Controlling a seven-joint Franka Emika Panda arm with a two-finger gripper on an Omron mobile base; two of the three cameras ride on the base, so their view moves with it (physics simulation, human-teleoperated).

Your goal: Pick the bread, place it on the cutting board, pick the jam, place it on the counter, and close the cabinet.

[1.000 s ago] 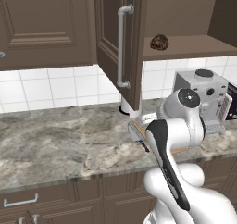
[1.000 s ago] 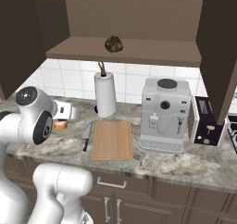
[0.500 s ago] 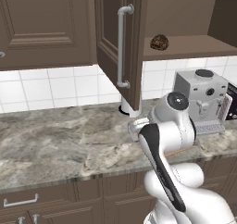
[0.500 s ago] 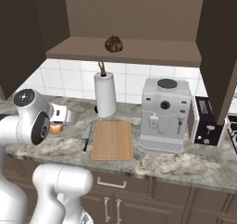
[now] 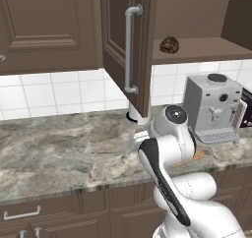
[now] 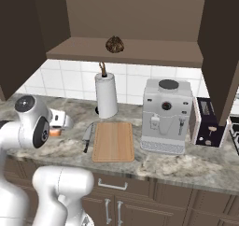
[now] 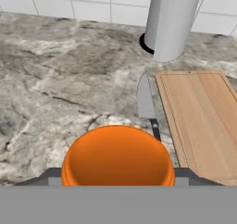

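Jaws: the gripper [image 6: 59, 120], at the left middle of the right base view, was closed around the jam [image 7: 118, 156]; in the hand view the orange jar sat low centre between the dark tips.
Change: over the last second the hand had moved left and down over the worktop [image 5: 64, 148], carrying the jar down with it; in the right base view a sliver of orange [image 6: 55, 132] showed just under the hand.
Meaning: I judged the jam step to be near its end, with setting down and release left; whether the jar already touched stone could not be told.
Bread: the bread [image 6: 114, 44] lay on the open cabinet shelf [image 6: 154, 52], upper centre, well apart from the cutting board [image 6: 113, 140], so by these views that step was not done.
Edges: a knife [image 7: 146, 100] lay just beside the board's left edge, right of and beyond the jar; a paper towel roll [image 7: 172, 19] stood at top centre.
Open room: bare marbled stone spread across the left half of the hand view, the safer side for lowering.
Cabinet: the cabinet door [image 5: 129, 45] stood open, top centre of the left base view, its handle [image 5: 129, 50] facing out; the coffee machine [image 6: 167, 115] sat to the right, clear of the hand.
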